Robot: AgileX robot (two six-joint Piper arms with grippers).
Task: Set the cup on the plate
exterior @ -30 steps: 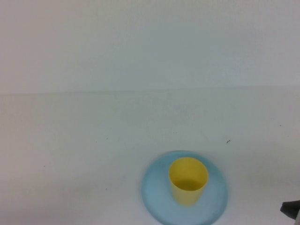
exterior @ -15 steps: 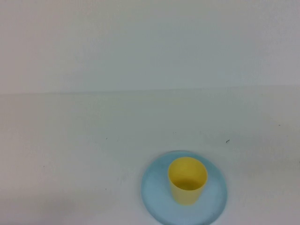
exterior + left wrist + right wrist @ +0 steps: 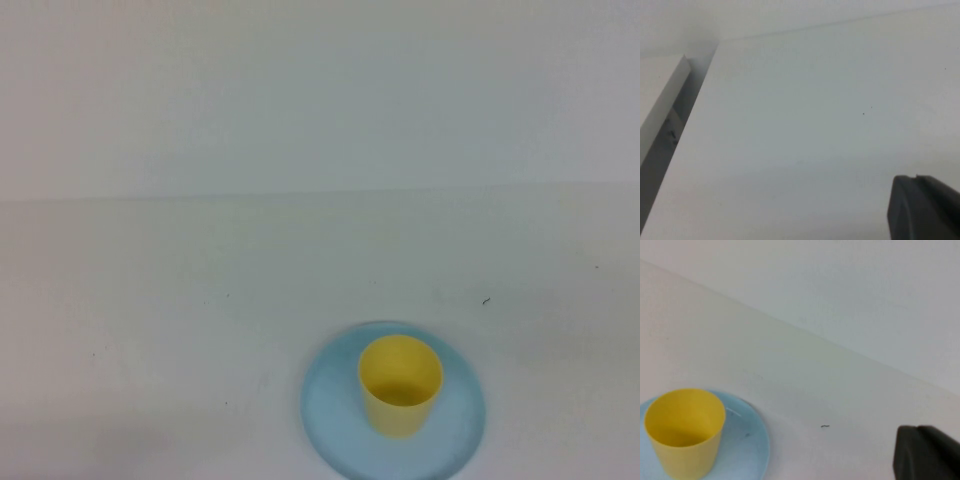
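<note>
The yellow cup [image 3: 400, 384] stands upright on the light blue plate [image 3: 330, 410] at the near middle-right of the white table, a little toward the plate's far side. It also shows in the right wrist view [image 3: 684, 431], standing on the plate [image 3: 752, 445]. Neither gripper shows in the high view. Of my right gripper [image 3: 927, 452] only a dark part shows in its wrist view, off to the cup's side and well apart from it. Of my left gripper [image 3: 925, 207] only a dark part shows, above bare table.
A small dark speck [image 3: 486, 300] lies on the table beyond the plate and also shows in the right wrist view [image 3: 825, 426]. The table's side edge with a dark gap [image 3: 670, 135] and a white panel [image 3: 660, 95] shows in the left wrist view.
A dark bit of my right arm at the lower right edge of the high view has drawn back out of sight. The cup and plate have not moved.
</note>
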